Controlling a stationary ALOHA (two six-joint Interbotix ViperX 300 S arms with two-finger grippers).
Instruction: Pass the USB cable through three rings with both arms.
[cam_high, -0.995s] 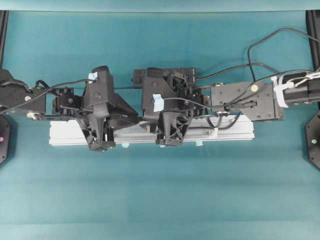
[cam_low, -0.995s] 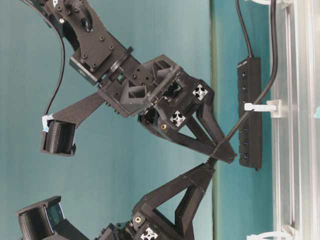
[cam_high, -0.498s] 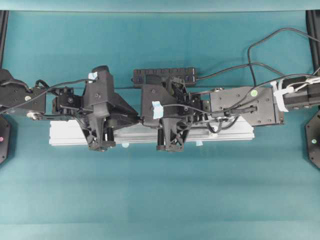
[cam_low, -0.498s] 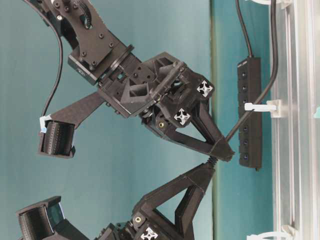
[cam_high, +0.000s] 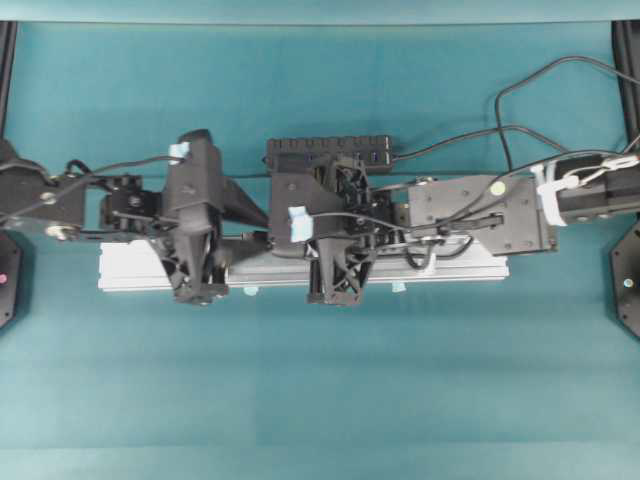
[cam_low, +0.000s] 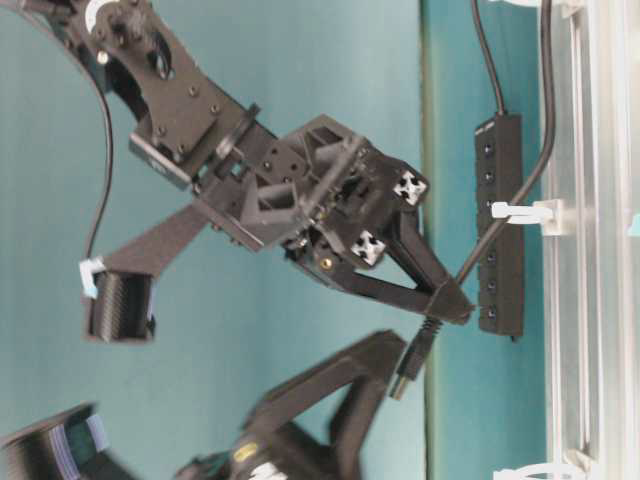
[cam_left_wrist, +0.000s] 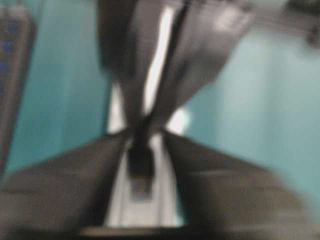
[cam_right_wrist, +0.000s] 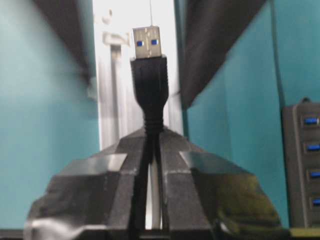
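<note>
The handover has just happened. A second ago both grippers met at the plug, and the lower one in the table-level view had it. Now the left gripper (cam_left_wrist: 143, 150) has let go. Its fingers (cam_left_wrist: 65, 185) stand a little apart in its own blurred camera, with the plug still seen between them, and in the table-level view it is blurred and has drawn back from the plug (cam_low: 410, 365).

The right gripper (cam_right_wrist: 150, 137) has closed its jaws fully on the USB cable (cam_right_wrist: 149, 90), just behind the plug. The plug sticks out free in front of the fingertips, with its metal tip above the silver rail (cam_right_wrist: 115, 75).

Behind the grip, the cord runs up to the middle one of the three rings (cam_low: 520, 212) and seems to go through it. I cannot tell this for certain from here. Two other rings (cam_low: 530, 470) stand further along the rail.

I judge that the right arm alone now carries the cable, so the left one is free to go to the far side of the next ring and take the plug there.

I can read no brand, label or text anywhere. The hub bar (cam_right_wrist: 302, 165) shows only blue ports, the plug has a blue tongue, and the blue tape patches are blank.
</note>
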